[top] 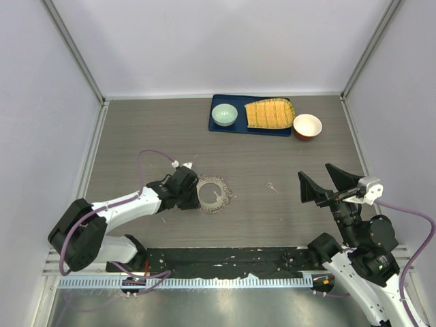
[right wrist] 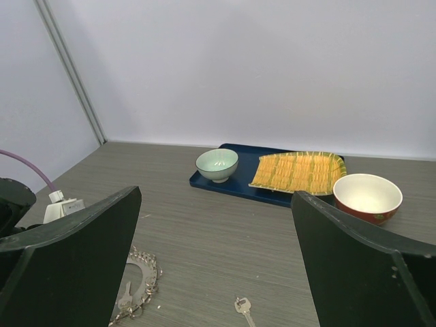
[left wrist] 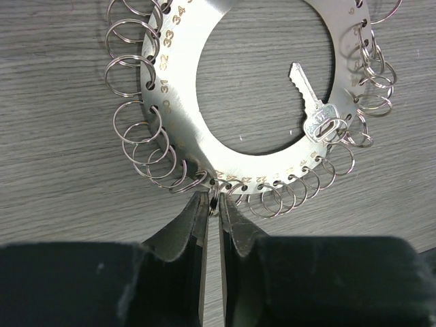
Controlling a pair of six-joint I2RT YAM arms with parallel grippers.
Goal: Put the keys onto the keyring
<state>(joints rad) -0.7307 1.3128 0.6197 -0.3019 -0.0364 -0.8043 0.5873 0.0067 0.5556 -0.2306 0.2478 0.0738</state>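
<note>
The keyring [top: 214, 194] is a flat grey metal disc with numbered holes, fringed with small split rings, lying on the table left of centre. In the left wrist view one silver key [left wrist: 308, 101] hangs from a split ring inside the keyring [left wrist: 178, 61]. My left gripper [left wrist: 212, 206] is shut on one small split ring at the disc's near edge. A second loose silver key [top: 272, 186] lies on the table to the right of the ring and also shows in the right wrist view [right wrist: 242, 307]. My right gripper [top: 328, 182] is open, empty and raised, right of that key.
A blue tray [top: 236, 129] at the back holds a pale green bowl [top: 224, 114] and a yellow woven mat [top: 269, 113]. A red-and-white bowl [top: 307, 126] stands beside the tray. Walls enclose the table on three sides.
</note>
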